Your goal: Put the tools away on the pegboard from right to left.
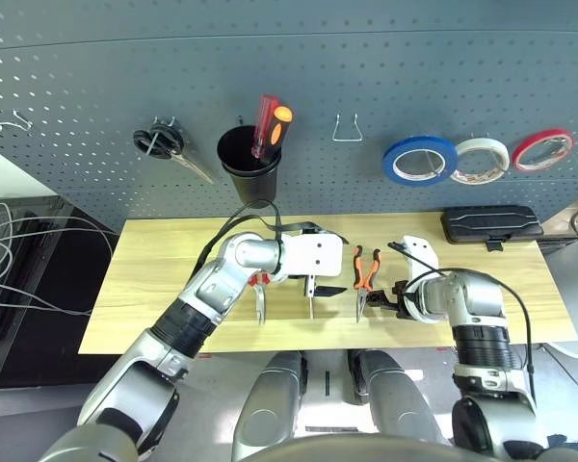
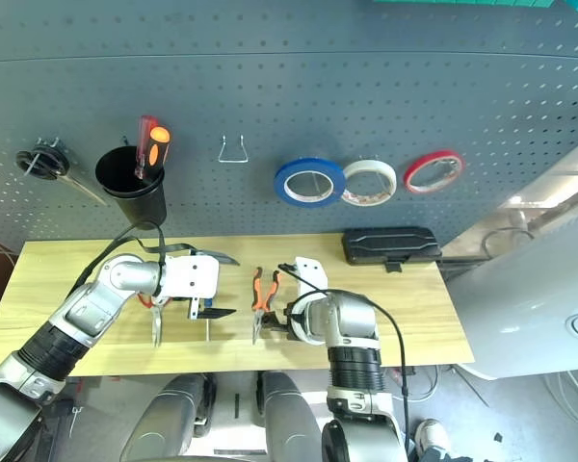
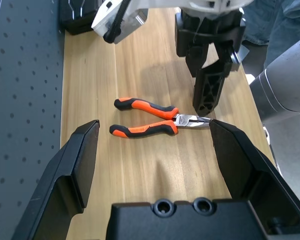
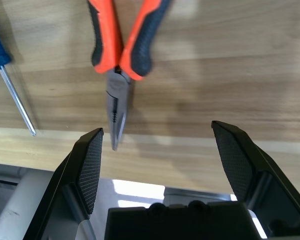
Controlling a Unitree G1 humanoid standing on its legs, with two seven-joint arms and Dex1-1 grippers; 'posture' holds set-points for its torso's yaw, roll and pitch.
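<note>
Behind the wooden table (image 1: pixel 154 252) stands the pegboard (image 1: pixel 385 67), with the blue tape roll (image 1: pixel 419 159) already hung near its right end. On the table, the pliers (image 1: pixel 365 277) lie flat between both grippers. The left gripper (image 3: pixel 155 150) and the right gripper (image 4: pixel 160 155) both have their fingers spread apart, holding nothing.
</note>
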